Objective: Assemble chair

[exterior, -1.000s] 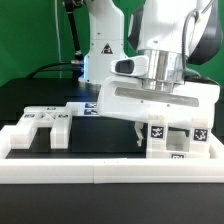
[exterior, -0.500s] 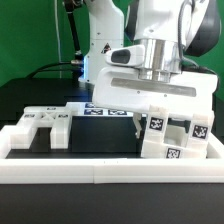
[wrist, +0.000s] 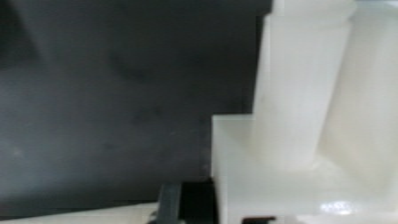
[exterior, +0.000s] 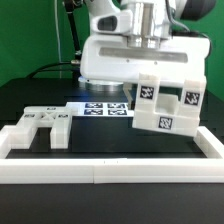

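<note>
At the exterior view's left, a slotted panel (exterior: pixel 38 128) of the chair lay flat on the black table (exterior: pixel 60 100), just inside the long white rail (exterior: pixel 110 172) along the front. In the middle the marker board (exterior: pixel 105 107) lay behind it, bare of parts. Toward the exterior view's right, a tagged block (exterior: pixel 168 105) of the chair hung tilted under the gripper (exterior: pixel 148 68), seemingly off the table and well apart from the panel. The jaws themselves were mostly hidden by the wide hand and the block, with one finger showing at the block's left side, but since the block hung there they were judged to be clamped on it. In the wrist view the block filled only the right part of the frame and most of the rest was bare black table, so that camera would help little with aiming.

To do the carry well, the grip should be kept firm and the block raised enough to pass over the rail and the panel. The tilt should be levelled before lowering, because a slanted block would likely jam at a slot. A slow approach would suit.
</note>
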Motion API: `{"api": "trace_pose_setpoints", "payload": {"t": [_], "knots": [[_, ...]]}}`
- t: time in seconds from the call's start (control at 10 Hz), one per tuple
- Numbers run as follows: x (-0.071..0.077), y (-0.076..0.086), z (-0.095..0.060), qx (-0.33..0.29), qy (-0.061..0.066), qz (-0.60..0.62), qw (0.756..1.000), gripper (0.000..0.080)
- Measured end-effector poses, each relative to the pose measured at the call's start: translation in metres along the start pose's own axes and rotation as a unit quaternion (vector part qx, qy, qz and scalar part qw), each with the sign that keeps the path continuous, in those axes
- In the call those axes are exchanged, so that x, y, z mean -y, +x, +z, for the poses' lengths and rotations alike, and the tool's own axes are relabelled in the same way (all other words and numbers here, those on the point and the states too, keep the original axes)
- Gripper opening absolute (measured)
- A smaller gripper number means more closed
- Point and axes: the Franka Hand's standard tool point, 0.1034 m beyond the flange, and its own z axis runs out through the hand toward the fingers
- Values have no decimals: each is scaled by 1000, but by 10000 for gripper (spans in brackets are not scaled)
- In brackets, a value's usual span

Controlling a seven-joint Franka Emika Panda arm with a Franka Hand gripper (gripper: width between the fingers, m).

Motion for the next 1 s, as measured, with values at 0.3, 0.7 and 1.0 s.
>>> {"api": "trace_pose_setpoints", "payload": {"t": [0.3,0.7,1.0], "knots": [[-1,-12,9,50,-6,1,999,35],[-10,-29,-7,239,-5,-17,971,35],[-19,-33,-9,362,-23,-4,932,35]]}}
